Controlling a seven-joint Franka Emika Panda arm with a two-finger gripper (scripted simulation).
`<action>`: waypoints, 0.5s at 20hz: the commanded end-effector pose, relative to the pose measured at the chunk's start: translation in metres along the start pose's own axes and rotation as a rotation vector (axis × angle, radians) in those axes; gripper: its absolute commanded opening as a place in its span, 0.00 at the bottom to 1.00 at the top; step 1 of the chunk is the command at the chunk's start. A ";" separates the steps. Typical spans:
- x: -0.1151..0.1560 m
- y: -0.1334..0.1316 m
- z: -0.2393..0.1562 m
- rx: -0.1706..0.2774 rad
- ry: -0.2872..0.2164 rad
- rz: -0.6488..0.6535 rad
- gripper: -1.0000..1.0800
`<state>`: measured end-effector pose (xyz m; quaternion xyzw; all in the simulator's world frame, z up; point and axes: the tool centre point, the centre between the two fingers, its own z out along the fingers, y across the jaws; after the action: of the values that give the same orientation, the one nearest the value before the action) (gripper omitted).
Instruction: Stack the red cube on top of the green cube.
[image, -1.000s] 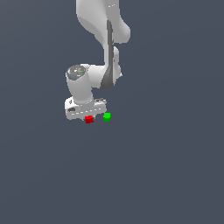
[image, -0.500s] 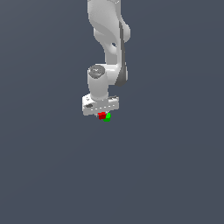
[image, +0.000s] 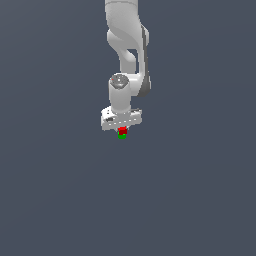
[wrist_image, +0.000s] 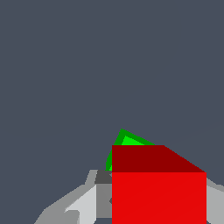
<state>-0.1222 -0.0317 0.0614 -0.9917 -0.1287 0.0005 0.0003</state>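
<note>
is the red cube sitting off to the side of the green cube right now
No. In the exterior view the red cube sits directly above the green cube, just under the gripper.

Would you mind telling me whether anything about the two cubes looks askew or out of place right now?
Slightly, yes. In the wrist view the green cube sits turned at an angle to the red cube above it, so their edges do not line up. Nothing looks damaged.

Gripper (image: 121, 129) points down, holding red cube (image: 122, 130); cube sits directly above green cube (image: 121, 135); contact between cubes indeterminate.
</note>
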 end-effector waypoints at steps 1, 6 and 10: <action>0.001 0.000 0.000 -0.001 0.001 0.001 0.00; 0.001 0.001 0.000 -0.001 0.001 0.001 0.96; 0.001 0.001 0.000 -0.001 0.001 0.001 0.96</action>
<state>-0.1214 -0.0321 0.0616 -0.9918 -0.1280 0.0000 0.0001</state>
